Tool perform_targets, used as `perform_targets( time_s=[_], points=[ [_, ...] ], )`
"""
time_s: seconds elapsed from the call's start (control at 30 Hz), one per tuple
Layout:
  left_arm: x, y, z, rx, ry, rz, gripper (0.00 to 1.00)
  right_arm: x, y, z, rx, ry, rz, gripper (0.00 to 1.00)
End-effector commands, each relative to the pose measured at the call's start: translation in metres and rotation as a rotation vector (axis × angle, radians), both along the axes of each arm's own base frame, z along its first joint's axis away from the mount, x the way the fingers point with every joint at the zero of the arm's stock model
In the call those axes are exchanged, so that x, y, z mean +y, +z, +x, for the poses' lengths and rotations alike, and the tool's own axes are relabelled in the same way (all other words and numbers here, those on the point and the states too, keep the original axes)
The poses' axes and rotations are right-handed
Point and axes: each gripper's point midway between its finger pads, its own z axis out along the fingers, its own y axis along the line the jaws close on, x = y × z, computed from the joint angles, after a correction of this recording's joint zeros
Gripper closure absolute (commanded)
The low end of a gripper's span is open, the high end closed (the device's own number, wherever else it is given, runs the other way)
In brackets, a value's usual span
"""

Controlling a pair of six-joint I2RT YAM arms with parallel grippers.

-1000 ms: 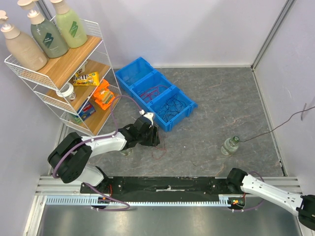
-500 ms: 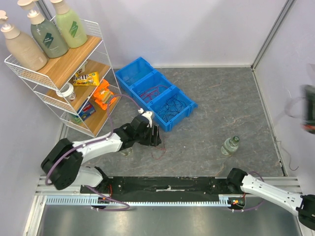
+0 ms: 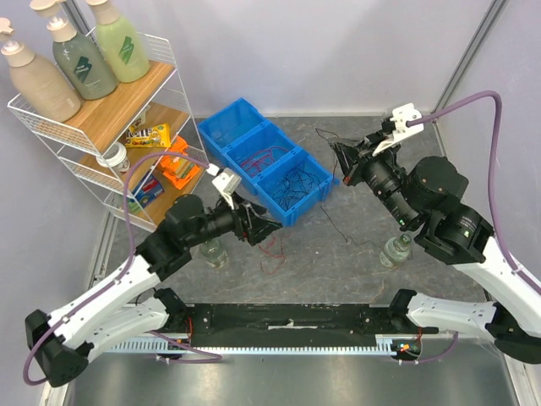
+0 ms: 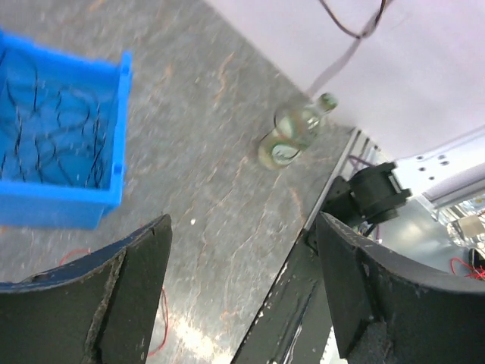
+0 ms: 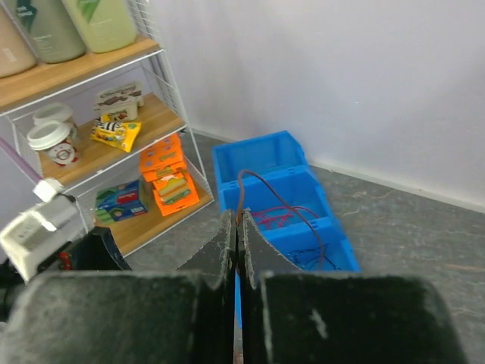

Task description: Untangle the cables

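Top external view: the cables, hair-thin and floppy, lie on the table at frame centre, just below the blue bin. One strand is pinched in the right tool. The left tool gapes wide, empty. They look light and likely to snag, so a free loop seems the best hold.

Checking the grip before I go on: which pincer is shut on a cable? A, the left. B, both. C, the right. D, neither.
C: the right pincer is pressed shut with a thin cable pinched between its fingers, while the left pincer gapes wide open with nothing in it.
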Motion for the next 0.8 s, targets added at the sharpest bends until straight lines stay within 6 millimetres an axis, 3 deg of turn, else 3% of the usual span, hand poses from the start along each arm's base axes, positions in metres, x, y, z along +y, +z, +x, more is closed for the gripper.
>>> perform_targets(
  time_s=[0.0,0.2,0.53,0.77],
  points=[
    [0.005,0.088,-0.017,-0.317,-0.088,-0.135,0.18,0.020,0.015,-0.006,0.023,0.090,0.099,1.00],
    [0.011,0.135,-0.014,-0.521,-0.062,-0.159,0.16,0.061,-0.007,-0.012,0.117,0.243,0.076,1.00],
    [0.015,0.164,0.023,-0.676,0.108,-0.134,0.13,0.096,-0.027,-0.026,0.201,0.407,0.054,1.00],
    [0.044,0.188,0.017,-0.852,0.201,-0.111,0.16,0.113,-0.036,-0.037,0.234,0.517,0.020,1.00]
  ],
)
